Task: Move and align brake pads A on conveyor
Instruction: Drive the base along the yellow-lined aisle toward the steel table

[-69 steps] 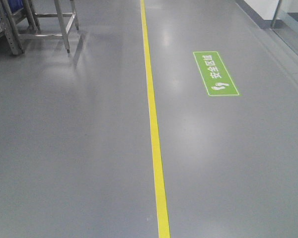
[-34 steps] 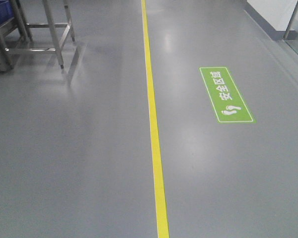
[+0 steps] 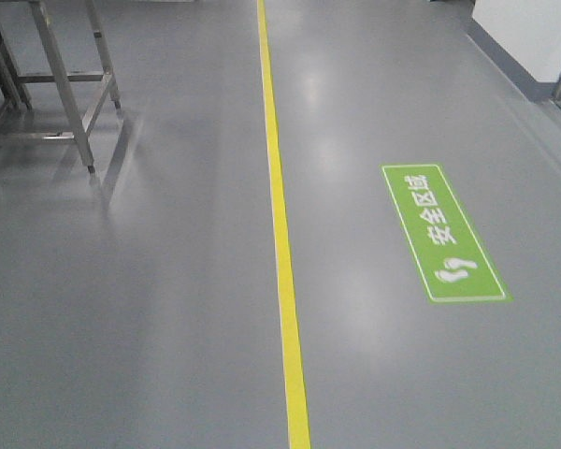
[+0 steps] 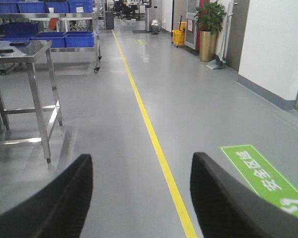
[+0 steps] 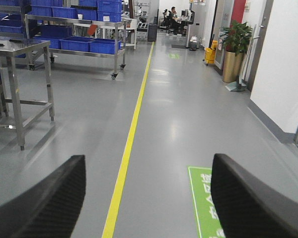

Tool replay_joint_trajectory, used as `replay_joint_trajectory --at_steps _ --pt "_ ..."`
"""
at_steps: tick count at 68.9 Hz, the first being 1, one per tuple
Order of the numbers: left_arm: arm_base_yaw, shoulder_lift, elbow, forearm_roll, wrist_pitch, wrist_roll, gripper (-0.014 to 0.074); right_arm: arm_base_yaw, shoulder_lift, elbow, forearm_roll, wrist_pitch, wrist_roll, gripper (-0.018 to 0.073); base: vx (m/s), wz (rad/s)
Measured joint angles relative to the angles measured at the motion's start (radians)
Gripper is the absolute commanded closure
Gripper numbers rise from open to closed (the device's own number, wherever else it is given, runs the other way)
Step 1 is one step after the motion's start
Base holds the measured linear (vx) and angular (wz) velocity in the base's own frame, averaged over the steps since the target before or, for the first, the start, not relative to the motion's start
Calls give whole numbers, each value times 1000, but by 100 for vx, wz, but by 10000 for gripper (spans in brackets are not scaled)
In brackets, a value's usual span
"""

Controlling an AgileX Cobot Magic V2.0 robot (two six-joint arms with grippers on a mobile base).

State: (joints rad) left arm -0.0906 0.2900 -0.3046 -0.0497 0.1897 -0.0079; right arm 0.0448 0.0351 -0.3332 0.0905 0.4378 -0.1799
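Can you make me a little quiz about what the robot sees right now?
1. True or false: the left end effector is shut on something.
2. What colour is the floor line? A red, B yellow, C blue.
3. Fill in the gap: in the front view, the green floor sign lies to the ___ of that line.
Key: 1 false, it is open and empty. 2 B. 3 right.
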Motion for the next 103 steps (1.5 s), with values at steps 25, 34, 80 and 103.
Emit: replay_joint_trajectory --at_steps 25,34,80,103 --pt "0 0 0 0 0 0 185 0 0 0 0 0 0 45 80 9" --pt "0 0 0 0 0 0 185 0 0 0 0 0 0 45 79 5" --pt "0 0 0 0 0 0 185 0 0 0 0 0 0 45 80 -4" --pt "0 0 0 0 0 0 185 0 0 0 0 0 0 45 78 1"
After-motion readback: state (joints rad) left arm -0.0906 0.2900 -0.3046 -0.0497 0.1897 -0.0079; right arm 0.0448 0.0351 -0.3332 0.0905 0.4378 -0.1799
